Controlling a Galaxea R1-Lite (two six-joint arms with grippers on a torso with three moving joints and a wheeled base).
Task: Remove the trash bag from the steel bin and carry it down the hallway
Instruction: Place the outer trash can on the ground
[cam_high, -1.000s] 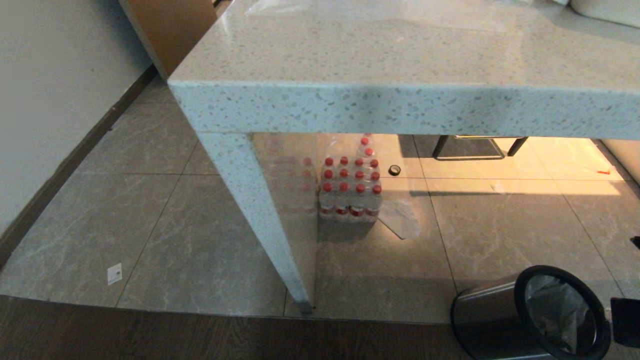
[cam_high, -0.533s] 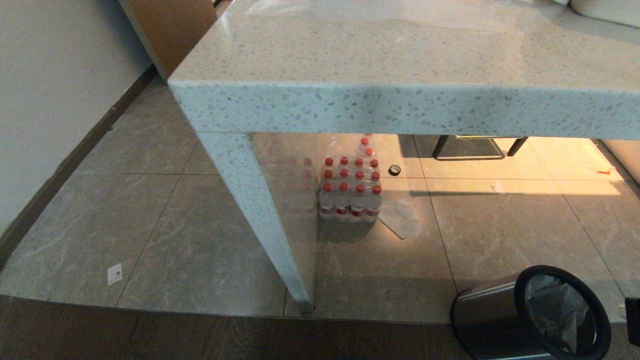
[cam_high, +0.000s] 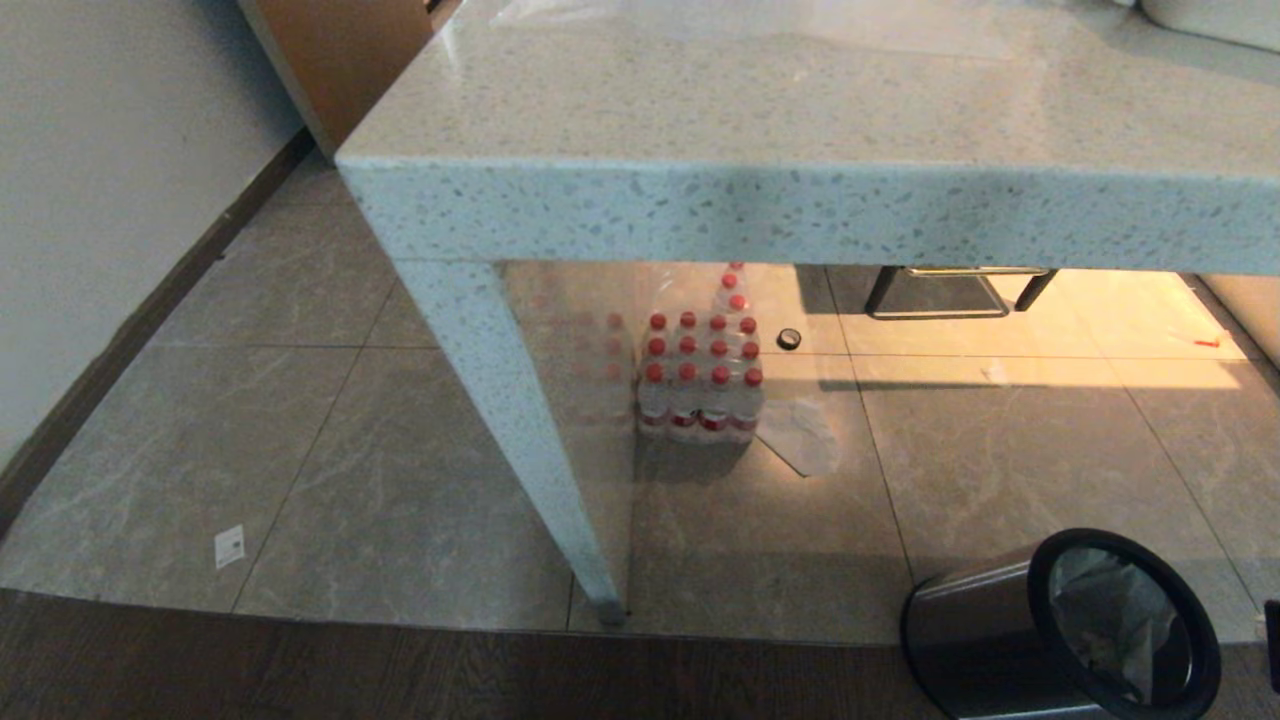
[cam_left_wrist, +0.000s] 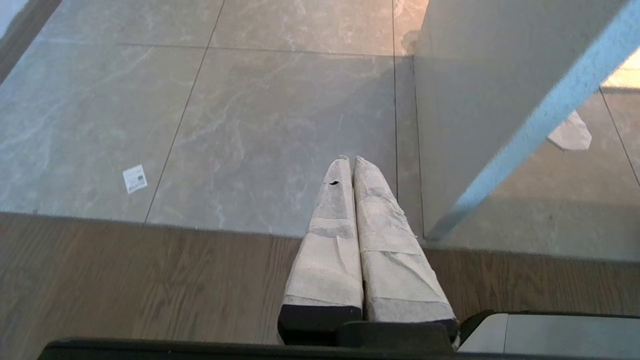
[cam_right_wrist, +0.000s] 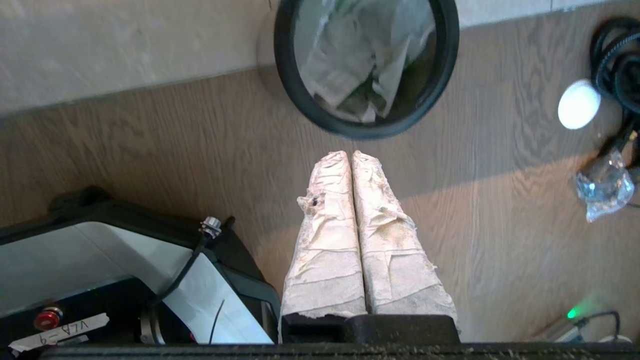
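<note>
The steel bin (cam_high: 975, 640) stands on the floor at the lower right of the head view, its black ring rim (cam_right_wrist: 286, 75) facing up. The trash bag (cam_high: 1105, 610) lies crumpled inside it, thin white plastic with bits of green (cam_right_wrist: 350, 65). My right gripper (cam_right_wrist: 351, 154) hangs over the wood floor just short of the bin's rim, shut and empty, its fingers wrapped in worn white tape. My left gripper (cam_left_wrist: 350, 159) is parked over the floor beside the table leg (cam_left_wrist: 525, 135), shut with nothing in it.
A speckled stone table (cam_high: 800, 200) fills the upper half of the head view, its leg (cam_high: 520, 440) coming down left of the bin. A pack of red-capped water bottles (cam_high: 700, 385) sits under it. Black cables (cam_right_wrist: 615, 55) and crumpled clear plastic (cam_right_wrist: 602, 187) lie near the bin. My base (cam_right_wrist: 100, 260) is close by.
The dark part of my right arm at the head view's right edge has slid almost out of the picture. The bin and bag have stayed put.
</note>
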